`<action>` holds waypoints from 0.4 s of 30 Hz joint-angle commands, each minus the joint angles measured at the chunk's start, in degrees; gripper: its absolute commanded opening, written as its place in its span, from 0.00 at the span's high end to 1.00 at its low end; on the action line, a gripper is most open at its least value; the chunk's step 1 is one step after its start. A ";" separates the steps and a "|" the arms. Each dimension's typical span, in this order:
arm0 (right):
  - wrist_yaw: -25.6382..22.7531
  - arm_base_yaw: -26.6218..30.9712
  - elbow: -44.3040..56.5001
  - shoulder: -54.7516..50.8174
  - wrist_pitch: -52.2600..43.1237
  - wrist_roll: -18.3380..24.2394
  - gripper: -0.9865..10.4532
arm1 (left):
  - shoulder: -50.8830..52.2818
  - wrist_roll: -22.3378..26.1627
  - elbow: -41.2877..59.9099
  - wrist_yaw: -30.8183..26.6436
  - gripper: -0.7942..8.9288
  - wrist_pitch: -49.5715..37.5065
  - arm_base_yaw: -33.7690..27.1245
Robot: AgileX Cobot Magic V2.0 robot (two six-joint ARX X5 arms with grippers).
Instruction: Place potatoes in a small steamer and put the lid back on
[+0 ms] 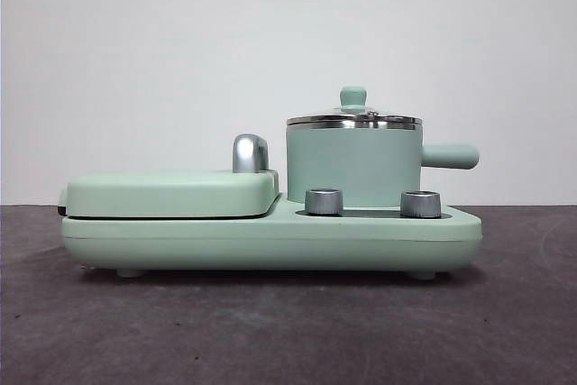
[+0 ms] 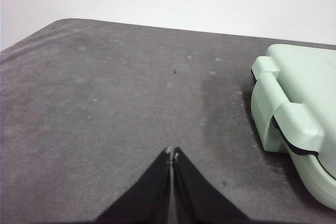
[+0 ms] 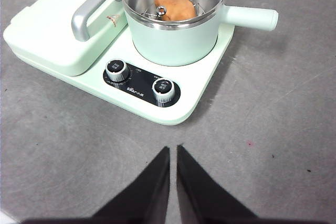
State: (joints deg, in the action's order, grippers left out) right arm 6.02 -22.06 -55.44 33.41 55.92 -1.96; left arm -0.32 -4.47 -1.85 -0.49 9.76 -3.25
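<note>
The front camera sits low at table height, close in, looking level across the dark grey table (image 1: 270,331) at the mint-green cooker base (image 1: 270,239). The right wrist camera looks steeply down on that same cooker at its twelve o'clock. The left wrist camera catches only the flat mint-green griddle cover's (image 2: 310,114) end, at three o'clock.

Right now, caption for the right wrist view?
Potato sits inside the lidded steamer on the cooker base; right gripper hangs back, jaws nearly shut.

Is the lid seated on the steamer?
Touching. Front view shows the lid's steel rim flat on the steamer rim, no gap.
</note>
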 commanded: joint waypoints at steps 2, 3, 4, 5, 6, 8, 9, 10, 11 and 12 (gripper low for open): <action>-0.70 -0.20 -0.50 0.07 -1.88 2.80 0.90 | 0.04 0.46 1.11 -0.09 0.91 -0.68 -0.11; -0.85 -0.15 -0.33 -0.11 -2.40 3.13 0.90 | 0.04 0.44 1.11 -0.09 0.91 -0.68 -0.11; -1.18 -0.13 0.35 -0.39 -4.24 3.67 0.90 | 0.04 0.46 1.11 -0.09 0.91 -0.66 -0.11; -1.46 0.07 1.55 -0.70 -6.71 4.57 0.90 | 0.04 0.46 1.11 -0.09 0.91 -0.70 -0.11; -1.60 0.74 3.91 -1.46 -10.75 5.73 0.90 | 0.04 0.46 1.11 -0.09 0.91 -0.68 -0.11; -1.53 2.75 10.38 -4.24 -19.87 6.16 0.90 | 0.04 0.46 1.11 -0.09 0.91 -0.68 -0.11; -1.55 4.02 14.69 -6.08 -25.07 5.95 0.90 | 0.04 0.46 1.11 -0.09 0.91 -0.70 -0.11; -1.53 5.40 19.19 -8.20 -30.27 5.64 0.90 | 0.04 0.46 1.11 -0.09 0.91 -0.68 -0.11; -1.55 6.58 23.04 -9.97 -34.34 5.55 0.90 | 0.04 0.46 1.11 -0.09 0.91 -0.66 -0.11; -1.55 7.96 27.45 -11.80 -38.73 5.55 0.90 | 0.04 0.46 1.11 -0.09 0.91 -0.68 -0.11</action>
State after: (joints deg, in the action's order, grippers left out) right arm 4.62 -14.70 -31.97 22.57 22.52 3.16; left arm -0.32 -4.47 -1.85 -0.49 9.72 -3.25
